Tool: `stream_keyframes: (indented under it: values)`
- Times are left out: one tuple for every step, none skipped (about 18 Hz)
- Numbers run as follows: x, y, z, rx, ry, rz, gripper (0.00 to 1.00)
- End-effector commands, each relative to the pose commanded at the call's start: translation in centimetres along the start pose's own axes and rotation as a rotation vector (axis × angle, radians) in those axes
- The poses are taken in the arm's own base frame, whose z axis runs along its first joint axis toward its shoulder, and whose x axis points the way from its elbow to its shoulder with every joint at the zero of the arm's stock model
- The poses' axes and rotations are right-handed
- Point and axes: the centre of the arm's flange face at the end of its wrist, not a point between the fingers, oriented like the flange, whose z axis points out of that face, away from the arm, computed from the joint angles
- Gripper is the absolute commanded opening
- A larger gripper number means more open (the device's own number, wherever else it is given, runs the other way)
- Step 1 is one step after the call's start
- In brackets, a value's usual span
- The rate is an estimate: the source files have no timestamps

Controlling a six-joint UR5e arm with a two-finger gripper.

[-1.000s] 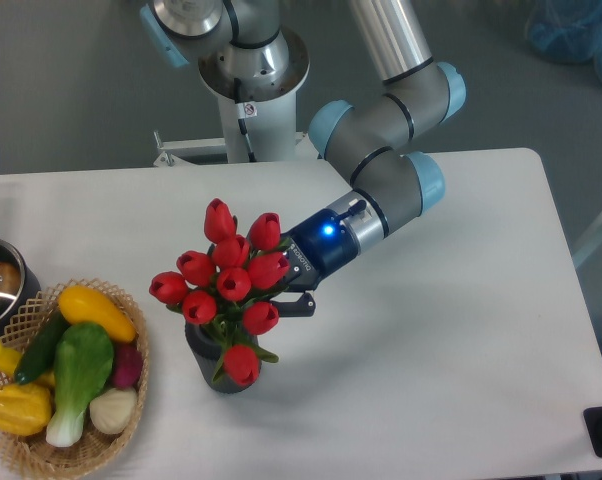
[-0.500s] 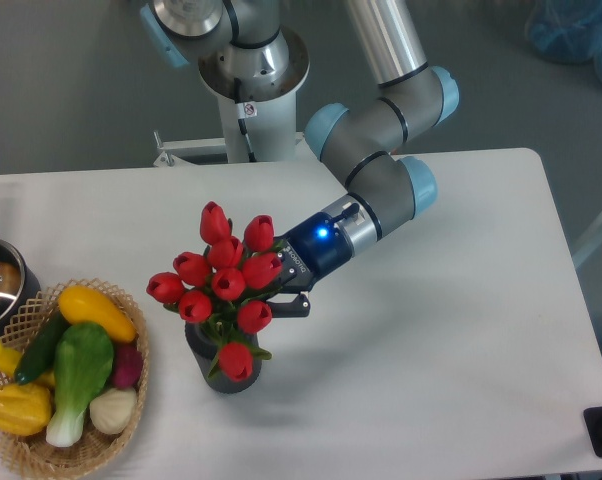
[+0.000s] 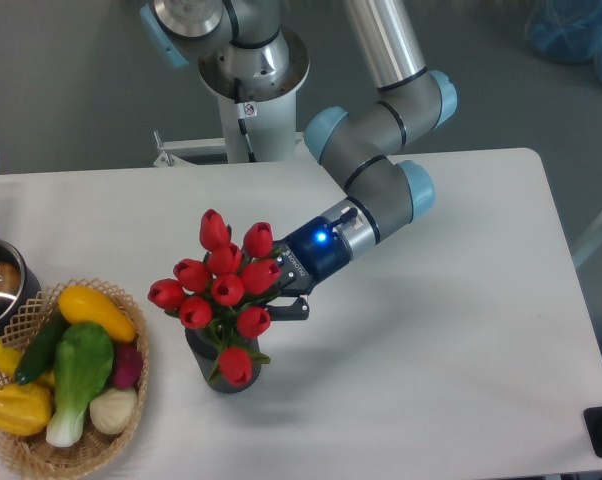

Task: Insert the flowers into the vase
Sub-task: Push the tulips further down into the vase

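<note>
Gripper (image 3: pixel 277 298): closed on the stems of the flowers (image 3: pixel 221 288) | flowers: red tulip bunch over the vase (image 3: pixel 224 368), stems entering its mouth | vase: dark grey, on the table (image 3: pixel 451 330); right of the wicker basket (image 3: pixel 33 445)

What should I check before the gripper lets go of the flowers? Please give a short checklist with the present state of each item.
1. Flowers stand over the vase: ok, stems go down into its mouth.
2. Stems fully seated in the vase: cannot tell, leaves and buds hide the mouth.
3. Gripper grip on the stems: cannot tell, buds cover the fingertips.
4. Vase upright on the table: ok.
5. Space around the vase: ok, the basket stands apart to the left.
6. Bunch balanced: not ok, it is wider than the vase and may tip once released.
</note>
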Motion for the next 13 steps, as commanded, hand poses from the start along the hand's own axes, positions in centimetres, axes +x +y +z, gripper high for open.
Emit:
stream_keyframes:
  values:
    - [-0.08,0.17,-0.08,0.000,-0.001,0.005,0.25]
    - [-0.08,0.17,-0.08,0.000,-0.001,0.011,0.28]
    - [-0.06,0.25,0.01,0.000,0.000,0.011,0.28]
    - [-0.10,0.26,-0.07,0.000,-0.001,0.011,0.28]
    - [-0.10,0.26,-0.08,0.000,-0.001,0.011,0.30]
    - [-0.10,0.26,-0.08,0.000,-0.001,0.012,0.31]
    - [-0.06,0.32,-0.07,0.000,-0.001,0.011,0.32]
    - [-0.04,0.23,-0.08,0.000,-0.001,0.014,0.35]
    - [-0.06,0.33,-0.07,-0.001,-0.001,0.015,0.38]
    - [0.08,0.43,-0.07,-0.001,-0.001,0.015,0.39]
    - [0.09,0.48,-0.15,0.000,-0.003,0.020,0.39]
    - [0.17,0.60,-0.15,0.000,-0.003,0.021,0.41]
    - [0.20,0.60,-0.06,0.000,-0.001,0.026,0.42]
